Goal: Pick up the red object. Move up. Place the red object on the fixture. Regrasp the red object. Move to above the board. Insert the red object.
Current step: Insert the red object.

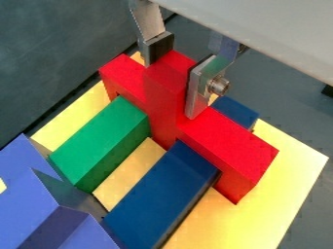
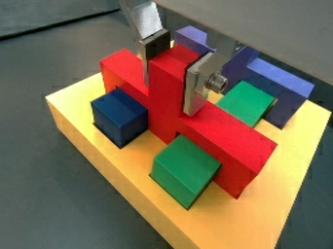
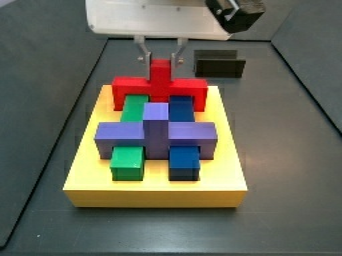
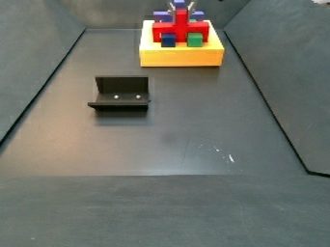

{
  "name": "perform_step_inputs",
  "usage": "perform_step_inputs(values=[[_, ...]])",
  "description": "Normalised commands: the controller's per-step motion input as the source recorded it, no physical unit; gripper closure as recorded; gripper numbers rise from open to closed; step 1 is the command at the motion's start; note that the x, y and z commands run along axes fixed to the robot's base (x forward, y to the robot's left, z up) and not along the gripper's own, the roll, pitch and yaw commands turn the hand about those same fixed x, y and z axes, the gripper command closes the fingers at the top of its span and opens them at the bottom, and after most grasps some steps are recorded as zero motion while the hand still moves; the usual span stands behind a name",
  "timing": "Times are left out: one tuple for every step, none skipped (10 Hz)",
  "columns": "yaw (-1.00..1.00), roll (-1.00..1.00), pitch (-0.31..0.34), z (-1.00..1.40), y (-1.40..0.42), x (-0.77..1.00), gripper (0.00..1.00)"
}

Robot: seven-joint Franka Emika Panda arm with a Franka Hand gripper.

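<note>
Over the yellow board (image 1: 297, 146), my hand (image 1: 186, 64) pinches the red object's (image 1: 221, 141) upright post; rigid, smooth, best gripped there. Side view: seated at the board's twelve o'clock end, fixture (image 4: 120, 94) apart on the tabletop (image 4: 194, 135).

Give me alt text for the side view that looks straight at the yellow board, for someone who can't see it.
The gripper hangs over the far end of a yellow board, its fingers either side of the upright post of a red object seated in the board. Nearer, a purple cross piece lies among green and blue blocks; the dark fixture stands behind.
</note>
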Motion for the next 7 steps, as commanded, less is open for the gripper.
perform_step_inputs(values=[[0.0,0.0,-0.244,-0.8,0.0,-0.42,1.0],[0.0,0.15,-0.18,-0.79,-0.15,-0.32,1.0],[0.0,0.17,0.0,-0.57,-0.11,-0.17,1.0],[-0.07,0.26,0.087,-0.45,-0.22,0.0,1.0],[-0.09,0.27,0.116,-0.42,-0.19,0.0,1.0],[-0.07,0.27,0.097,-0.36,-0.16,0.0,1.0],[0.0,0.0,0.0,0.0,0.0,0.0,1.0]])
